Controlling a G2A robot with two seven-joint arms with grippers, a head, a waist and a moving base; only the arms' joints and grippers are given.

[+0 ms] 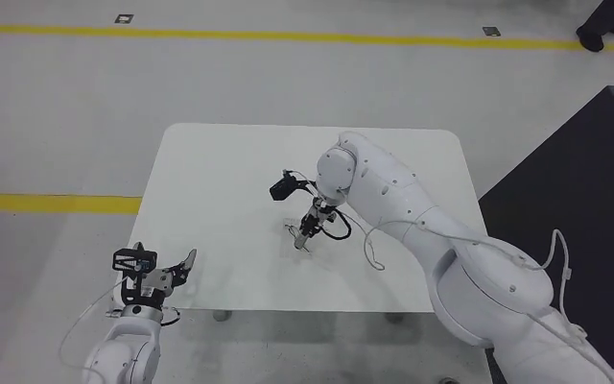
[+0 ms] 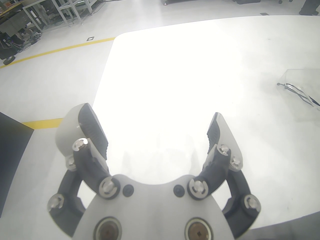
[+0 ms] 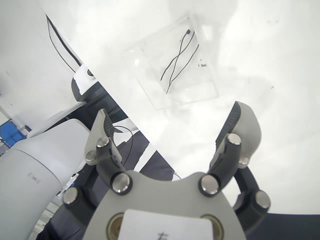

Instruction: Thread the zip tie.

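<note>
Thin black zip ties (image 3: 178,57) lie loose in a shallow clear tray (image 3: 200,88) on the white table (image 1: 221,192). My right gripper (image 3: 170,112) hangs above the table just beside the tray, open, with nothing between its fingers; in the top view it (image 1: 305,233) is near the table's middle. My left gripper (image 2: 151,112) is open and empty over the table's front left corner (image 1: 180,267), far from the tray. From there the zip ties (image 2: 296,91) and the tray (image 2: 295,76) lie off to one side.
A white cable (image 1: 369,254) loops from the right arm onto the table. A dark panel (image 1: 566,192) stands to the table's right. Yellow floor lines (image 1: 67,204) run past the table. Racks and benches (image 2: 62,3) stand far behind.
</note>
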